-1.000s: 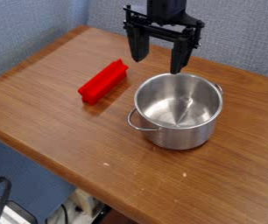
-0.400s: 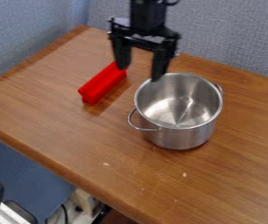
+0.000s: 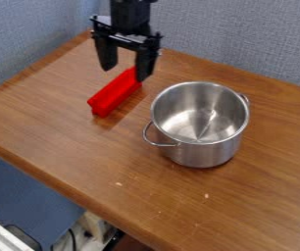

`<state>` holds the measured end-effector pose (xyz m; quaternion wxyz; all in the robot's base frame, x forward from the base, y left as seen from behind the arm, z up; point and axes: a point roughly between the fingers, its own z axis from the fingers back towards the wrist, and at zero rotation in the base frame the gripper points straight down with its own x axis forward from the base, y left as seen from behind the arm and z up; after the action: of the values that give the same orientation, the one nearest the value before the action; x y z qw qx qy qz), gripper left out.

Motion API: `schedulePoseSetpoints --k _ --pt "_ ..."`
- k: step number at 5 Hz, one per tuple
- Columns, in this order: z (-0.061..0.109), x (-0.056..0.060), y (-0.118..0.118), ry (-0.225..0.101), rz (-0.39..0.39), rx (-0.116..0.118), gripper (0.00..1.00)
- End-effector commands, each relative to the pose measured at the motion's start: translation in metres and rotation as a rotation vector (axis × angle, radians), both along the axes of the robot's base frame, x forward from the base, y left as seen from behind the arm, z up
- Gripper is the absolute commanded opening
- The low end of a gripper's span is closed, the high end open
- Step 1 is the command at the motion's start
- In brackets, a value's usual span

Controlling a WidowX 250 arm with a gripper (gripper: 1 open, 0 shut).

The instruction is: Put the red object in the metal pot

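A red object point(image 3: 115, 91), a plain bar-shaped block, lies flat on the wooden table point(image 3: 75, 147) left of the metal pot point(image 3: 200, 123). The pot is shiny steel, upright, lidless and empty, with a small loop handle on its near left side. My gripper point(image 3: 125, 62) hangs open just above and behind the upper end of the red block, its two dark fingers spread with nothing between them. It is clear of the pot, off to the pot's upper left.
The table's near edge runs diagonally from the left side down to the lower right, with floor and a chair base below it. A blue-grey wall stands behind the table.
The open gripper has moved left, from above the pot's back rim to above the red block's upper end. Block and pot have not moved.
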<state>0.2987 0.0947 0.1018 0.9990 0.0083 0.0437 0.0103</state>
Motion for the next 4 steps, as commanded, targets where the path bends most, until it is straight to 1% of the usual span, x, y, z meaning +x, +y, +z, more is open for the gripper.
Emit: schedulePoseSetpoints --k 1,2,3,4 --pt "0.007 0.009 0.023 -0.067 -0.035 0.056 1.00" --pt "-0.003 0.009 0.033 -0.071 -0.039 0.058 1.00" --pt "-0.014 0.010 0.035 -0.063 -0.040 0.053 1.00" --pt "-0.022 0.012 0.035 -0.067 -0.042 0.048 1.00"
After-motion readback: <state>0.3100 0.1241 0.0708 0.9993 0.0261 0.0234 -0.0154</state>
